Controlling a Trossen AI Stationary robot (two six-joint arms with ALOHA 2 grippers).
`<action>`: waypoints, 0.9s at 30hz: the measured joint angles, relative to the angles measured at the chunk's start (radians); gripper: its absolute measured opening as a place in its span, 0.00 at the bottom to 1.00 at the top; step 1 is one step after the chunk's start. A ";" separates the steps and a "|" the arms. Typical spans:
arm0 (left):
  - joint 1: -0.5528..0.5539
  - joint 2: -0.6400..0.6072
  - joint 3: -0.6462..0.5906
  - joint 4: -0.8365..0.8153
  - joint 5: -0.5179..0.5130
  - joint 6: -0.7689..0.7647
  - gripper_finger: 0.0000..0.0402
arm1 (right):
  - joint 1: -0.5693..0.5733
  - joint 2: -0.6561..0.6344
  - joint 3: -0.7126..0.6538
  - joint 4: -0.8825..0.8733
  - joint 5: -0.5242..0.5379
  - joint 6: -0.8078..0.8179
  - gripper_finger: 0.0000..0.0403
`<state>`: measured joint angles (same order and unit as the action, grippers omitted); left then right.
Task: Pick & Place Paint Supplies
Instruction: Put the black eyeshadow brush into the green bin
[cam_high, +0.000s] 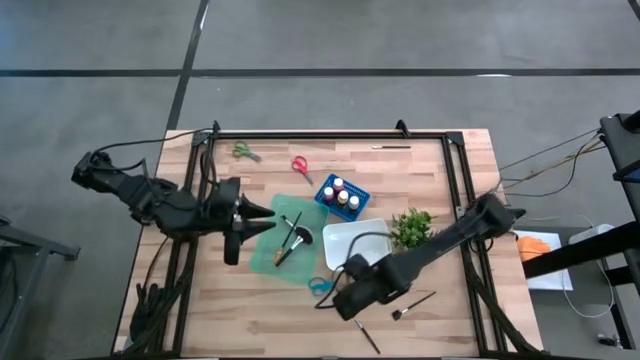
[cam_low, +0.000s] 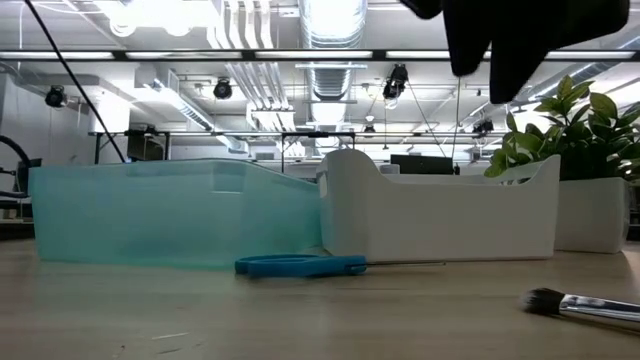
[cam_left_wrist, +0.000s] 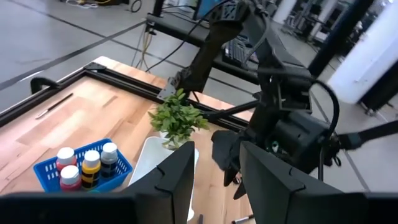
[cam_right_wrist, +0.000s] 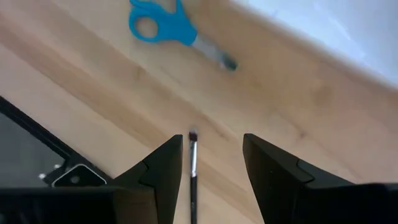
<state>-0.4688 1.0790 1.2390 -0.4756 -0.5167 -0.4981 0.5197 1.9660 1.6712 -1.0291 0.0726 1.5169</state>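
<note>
Directly beneath the right gripper (cam_right_wrist: 205, 165) lies a slim brush (cam_right_wrist: 191, 180) on the bare desk (cam_high: 420, 170), in line with the gap between its two fingers, which stand apart and hold nothing. The step in hand looks like the approach to that brush; the next move would call for a straight descent, keeping the handle centred, before the fingers close. The blue scissors (cam_right_wrist: 163, 26) lie just beyond it, beside the white tray (cam_high: 345, 238).

The left gripper (cam_high: 262, 212) hovers by the left edge of the teal tray (cam_high: 268, 248), fingers slightly apart with nothing seen between them.

Counted from above: three brushes (cam_high: 292, 240) rest crossed in the teal tray, one lies by the right gripper, another (cam_high: 412, 305) sits just to its right, and a thin one (cam_high: 390, 147) lies at the far edge, making six. Scissors number three: green (cam_high: 243, 151), red (cam_high: 301, 167) and blue. The blue basket (cam_high: 342, 195) holds four bottles in the left wrist view; from above the count is harder to make out. The plant (cam_high: 411, 227) stands beside the white tray.
</note>
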 joint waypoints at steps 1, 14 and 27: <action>-0.006 0.000 0.000 0.000 0.000 0.009 0.34 | 0.001 0.030 0.030 -0.017 -0.014 0.006 0.41; -0.072 -0.002 -0.001 0.000 0.008 0.038 0.34 | 0.013 0.380 0.382 -0.240 -0.163 -0.019 0.41; -0.112 -0.002 -0.001 0.000 0.011 0.034 0.34 | 0.018 0.464 0.451 -0.262 -0.176 -0.053 0.41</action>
<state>-0.5812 1.0767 1.2377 -0.4754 -0.5060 -0.4638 0.5373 2.4304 2.1220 -1.2911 -0.1039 1.4637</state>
